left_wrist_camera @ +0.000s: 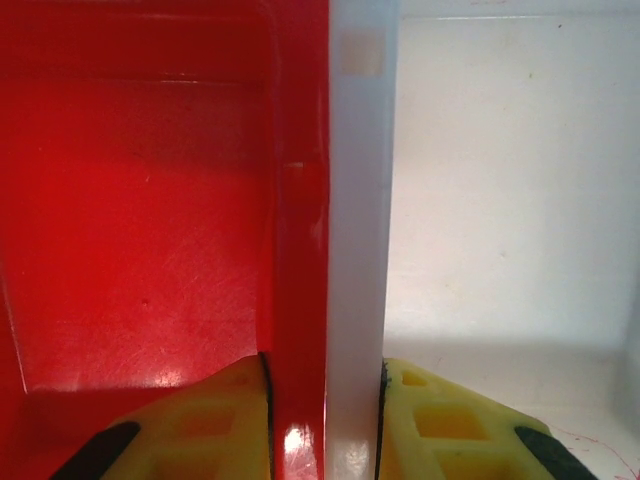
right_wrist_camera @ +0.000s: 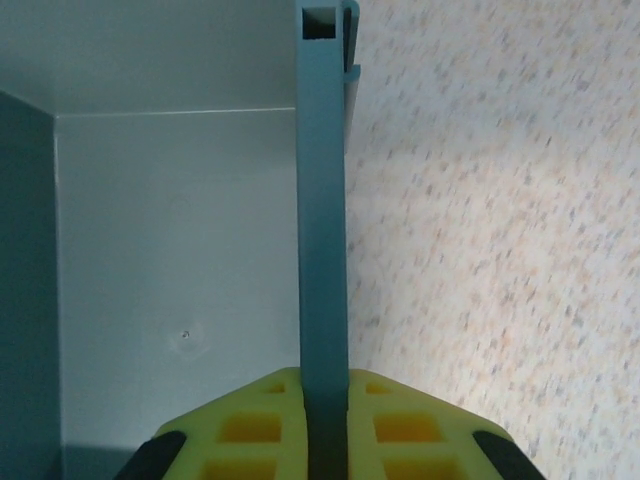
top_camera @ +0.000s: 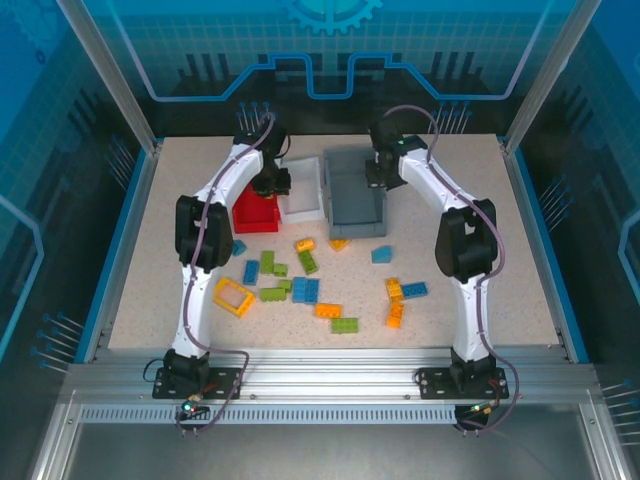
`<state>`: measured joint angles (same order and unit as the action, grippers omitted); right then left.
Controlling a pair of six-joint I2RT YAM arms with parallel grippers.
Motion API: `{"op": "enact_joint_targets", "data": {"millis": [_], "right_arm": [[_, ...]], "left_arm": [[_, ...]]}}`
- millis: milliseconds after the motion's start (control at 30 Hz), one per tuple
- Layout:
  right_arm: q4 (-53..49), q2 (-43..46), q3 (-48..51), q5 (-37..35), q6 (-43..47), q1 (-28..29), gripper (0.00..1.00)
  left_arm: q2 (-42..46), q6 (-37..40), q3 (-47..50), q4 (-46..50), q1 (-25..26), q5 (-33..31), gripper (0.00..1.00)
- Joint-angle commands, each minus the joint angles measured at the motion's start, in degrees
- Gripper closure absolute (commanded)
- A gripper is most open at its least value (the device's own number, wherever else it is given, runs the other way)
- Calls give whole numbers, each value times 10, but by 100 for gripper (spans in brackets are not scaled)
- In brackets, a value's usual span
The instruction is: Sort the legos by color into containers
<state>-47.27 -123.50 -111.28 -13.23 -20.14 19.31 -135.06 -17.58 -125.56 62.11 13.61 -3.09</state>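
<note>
The legos lie scattered on the table's near half: orange ones (top_camera: 305, 244), green ones (top_camera: 267, 262) and blue ones (top_camera: 382, 254), plus a yellow-orange frame piece (top_camera: 233, 296). At the back stand the red bin (top_camera: 255, 213), the white bin (top_camera: 305, 187) and the larger grey bin (top_camera: 355, 200), side by side. My left gripper (top_camera: 272, 184) (left_wrist_camera: 325, 430) is shut on the touching walls of the red bin (left_wrist_camera: 140, 220) and white bin (left_wrist_camera: 500, 200) together. My right gripper (top_camera: 378, 176) (right_wrist_camera: 323, 430) is shut on the grey bin's side wall (right_wrist_camera: 322, 250). The bin interiors that show hold no bricks.
The speckled tabletop (right_wrist_camera: 500, 250) runs beside the grey bin. A metal frame and blue panels (top_camera: 130, 200) bound the table on all sides. Both arms reach over the brick pile to the back.
</note>
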Motion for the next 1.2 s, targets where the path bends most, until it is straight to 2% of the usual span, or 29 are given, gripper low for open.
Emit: {"op": "enact_joint_targets", "data": {"millis": [0, 100, 200, 333, 600, 833, 967, 1167], "right_arm": [[-20, 44, 85, 27, -10, 7, 89], [-12, 74, 119, 17, -17, 3, 89], [-17, 72, 110, 15, -28, -17, 89], [-32, 38, 58, 27, -34, -47, 89], [-88, -51, -66, 34, -33, -60, 88], [-77, -68, -78, 47, -30, -60, 71], [-82, -67, -83, 47, -18, -62, 60], [-50, 13, -22, 27, -22, -65, 47]], "left_arm": [[37, -3, 40, 1, 14, 11, 79], [56, -9, 66, -16, 22, 15, 79], [59, -17, 67, -23, 27, 21, 79], [40, -20, 33, -13, 30, 24, 79], [-11, -24, -38, 2, 30, 31, 77], [-22, -32, -38, -7, 30, 39, 52], [-21, -35, -37, -7, 30, 41, 44], [30, -54, -17, -18, 30, 41, 31]]}}
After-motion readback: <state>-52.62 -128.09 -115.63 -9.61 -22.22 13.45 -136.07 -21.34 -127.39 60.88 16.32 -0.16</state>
